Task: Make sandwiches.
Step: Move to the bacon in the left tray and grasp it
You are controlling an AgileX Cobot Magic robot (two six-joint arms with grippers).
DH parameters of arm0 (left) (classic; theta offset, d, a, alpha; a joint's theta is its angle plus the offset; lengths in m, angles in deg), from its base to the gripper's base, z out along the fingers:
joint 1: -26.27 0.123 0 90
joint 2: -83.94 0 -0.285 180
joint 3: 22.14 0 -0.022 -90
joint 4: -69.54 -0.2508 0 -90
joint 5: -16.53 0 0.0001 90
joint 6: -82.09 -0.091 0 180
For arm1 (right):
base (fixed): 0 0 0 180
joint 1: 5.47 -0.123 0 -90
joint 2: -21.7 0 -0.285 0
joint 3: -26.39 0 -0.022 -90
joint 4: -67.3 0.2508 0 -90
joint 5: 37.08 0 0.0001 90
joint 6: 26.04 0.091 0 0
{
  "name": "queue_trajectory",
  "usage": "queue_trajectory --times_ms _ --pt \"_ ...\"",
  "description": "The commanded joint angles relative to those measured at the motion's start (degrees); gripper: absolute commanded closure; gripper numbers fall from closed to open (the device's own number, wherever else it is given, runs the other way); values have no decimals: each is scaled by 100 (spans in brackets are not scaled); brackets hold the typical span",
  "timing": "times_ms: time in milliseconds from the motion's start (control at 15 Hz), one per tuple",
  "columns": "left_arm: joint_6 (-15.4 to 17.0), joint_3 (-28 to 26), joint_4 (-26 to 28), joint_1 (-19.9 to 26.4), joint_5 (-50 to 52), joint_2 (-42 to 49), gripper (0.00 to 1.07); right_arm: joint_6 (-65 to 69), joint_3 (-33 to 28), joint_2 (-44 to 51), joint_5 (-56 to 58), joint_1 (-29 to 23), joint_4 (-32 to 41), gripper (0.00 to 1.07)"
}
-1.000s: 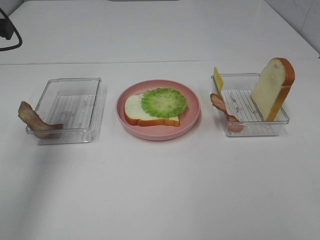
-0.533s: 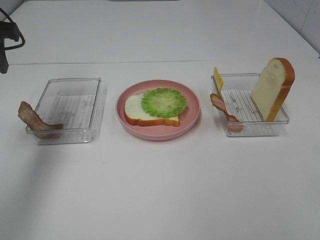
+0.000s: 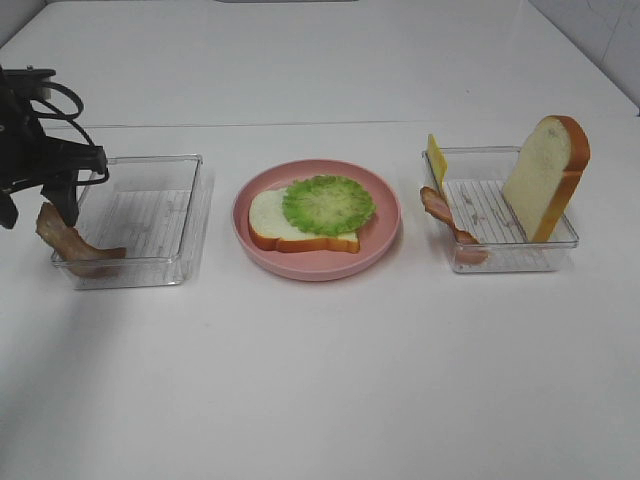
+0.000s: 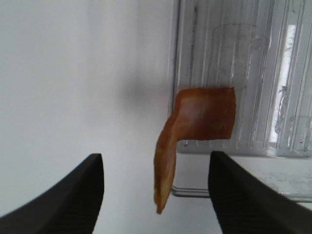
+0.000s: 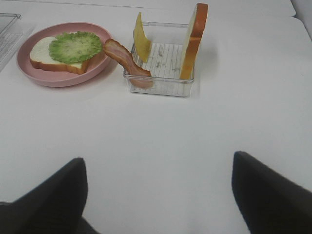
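The left gripper [image 4: 156, 158] hangs over the bacon [image 4: 204, 114] draped on the tray [image 3: 150, 165] rim, jaws apart. I'd lower squarely astride the strip before pinching. The right gripper [image 5: 158, 161] waits, jaws wide and empty. The half-built sandwich [image 3: 300, 215] sits on the plate [image 3: 315, 267].

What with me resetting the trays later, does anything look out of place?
Yes. Neither bacon strip lies inside: the left bacon strip drapes over the left tray, the right bacon strip over the right tray. The bread slice stands on edge.

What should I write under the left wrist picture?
Open left gripper hovers over bacon strip draped across clear tray rim.
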Motion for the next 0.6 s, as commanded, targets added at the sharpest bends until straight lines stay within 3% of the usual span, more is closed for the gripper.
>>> queue_trajectory --times_ms 67,267,533,600 --pt "-132 -80 178 23 178 -178 47 40 -6 34 -17 34 0 31" --pt "-132 -80 178 23 229 -241 55 40 -6 34 -17 34 0 31" --pt "-132 -80 178 23 206 -241 87 40 -6 34 -17 34 0 31" --pt "-132 -80 178 23 206 -241 91 40 -6 34 -17 34 0 31"
